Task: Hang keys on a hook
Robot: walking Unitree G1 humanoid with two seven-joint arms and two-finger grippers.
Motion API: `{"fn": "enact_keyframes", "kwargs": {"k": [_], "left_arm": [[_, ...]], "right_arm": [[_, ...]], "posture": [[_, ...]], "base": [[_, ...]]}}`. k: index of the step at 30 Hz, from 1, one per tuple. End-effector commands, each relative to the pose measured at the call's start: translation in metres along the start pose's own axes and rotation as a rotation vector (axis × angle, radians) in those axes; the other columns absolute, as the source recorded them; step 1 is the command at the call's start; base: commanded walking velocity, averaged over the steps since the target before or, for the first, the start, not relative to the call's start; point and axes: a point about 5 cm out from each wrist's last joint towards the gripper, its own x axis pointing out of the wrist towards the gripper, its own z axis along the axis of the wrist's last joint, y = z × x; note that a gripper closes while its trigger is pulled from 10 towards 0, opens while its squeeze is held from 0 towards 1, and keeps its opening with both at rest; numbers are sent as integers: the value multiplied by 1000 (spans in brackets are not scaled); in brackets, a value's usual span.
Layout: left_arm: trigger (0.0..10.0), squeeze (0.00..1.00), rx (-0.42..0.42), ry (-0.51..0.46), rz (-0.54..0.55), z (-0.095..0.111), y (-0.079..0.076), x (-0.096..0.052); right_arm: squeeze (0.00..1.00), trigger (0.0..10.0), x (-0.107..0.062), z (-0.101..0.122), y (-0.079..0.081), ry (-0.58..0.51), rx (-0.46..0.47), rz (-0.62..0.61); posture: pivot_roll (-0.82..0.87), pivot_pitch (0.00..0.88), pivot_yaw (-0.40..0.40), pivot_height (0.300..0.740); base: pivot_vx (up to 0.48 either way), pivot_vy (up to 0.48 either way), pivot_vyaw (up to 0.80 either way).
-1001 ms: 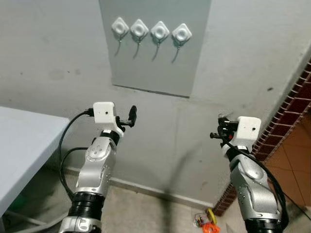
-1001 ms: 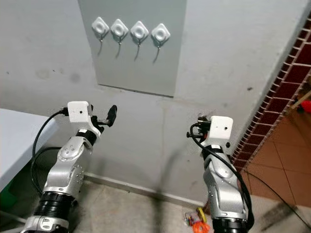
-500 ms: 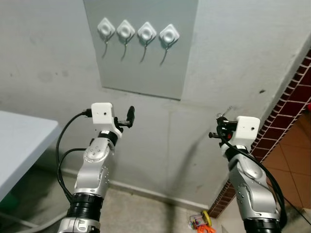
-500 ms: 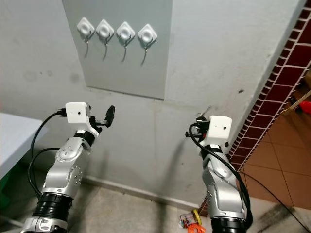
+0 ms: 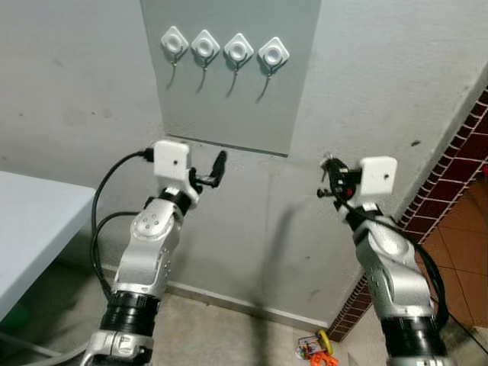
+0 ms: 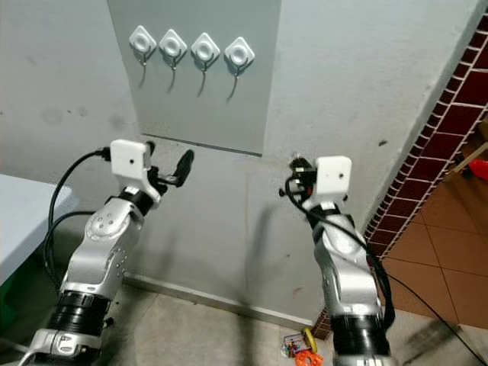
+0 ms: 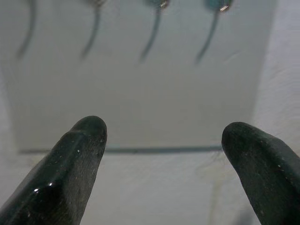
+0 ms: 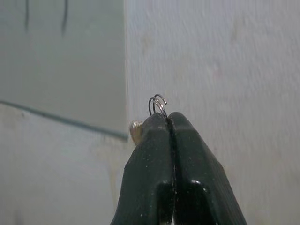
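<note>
At the far left a pale table (image 5: 30,221) juts in from the edge, its corner near the left arm's black cable. The left claw (image 5: 216,169) is raised in front of the wall, just below the lower edge of a grey panel (image 5: 229,114) mounted on it; in the left wrist view its two black fingers (image 7: 77,159) stand spread wide apart with nothing between them, pointing at the panel's lower edge. Across the top of the panel runs a row of four white diamond-shaped hooks (image 5: 224,49), each with a thin curved wire prong hanging down from it, all four bare.

To the right of the panel, against the plain grey wall (image 5: 366,84), the right claw (image 5: 329,177) is held up at about the same height as the left one, below and to the right of the panel's lower right corner. In the right wrist view its fingers (image 8: 154,159) are pressed tight together, pinching the keys (image 8: 140,127): a thin wire ring pokes out above the fingertips and a small brass-coloured bit shows at their side. The keys are well below the hooks and apart from the panel.

At the far right a brick wall edge (image 5: 465,168) runs down diagonally, and small orange and yellow items (image 5: 320,349) lie on the floor near its foot
</note>
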Motion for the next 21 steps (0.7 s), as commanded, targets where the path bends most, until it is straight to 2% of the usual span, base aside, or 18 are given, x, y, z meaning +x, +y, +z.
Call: {"fn": "enact_keyframes", "kwargs": {"k": [1, 7, 21], "left_arm": [[10000, 0, 13, -17, -25, 8, -2, 5], [10000, 0, 15, -55, -73, 21, -12, 14], [10000, 0, 23, -63, -99, 28, -16, 17]], "right_arm": [[0, 10000, 7, 6, 1, -23, 0, 29], [0, 10000, 30, 26, 10, -71, -1, 130], [0, 10000, 63, 53, 29, -150, 29, 280]], "posture": [[22, 0, 2, 740], [32, 0, -5, 740], [49, 0, -13, 740]], "base": [[0, 0, 0], [0, 0, 0], [0, 0, 0]]}}
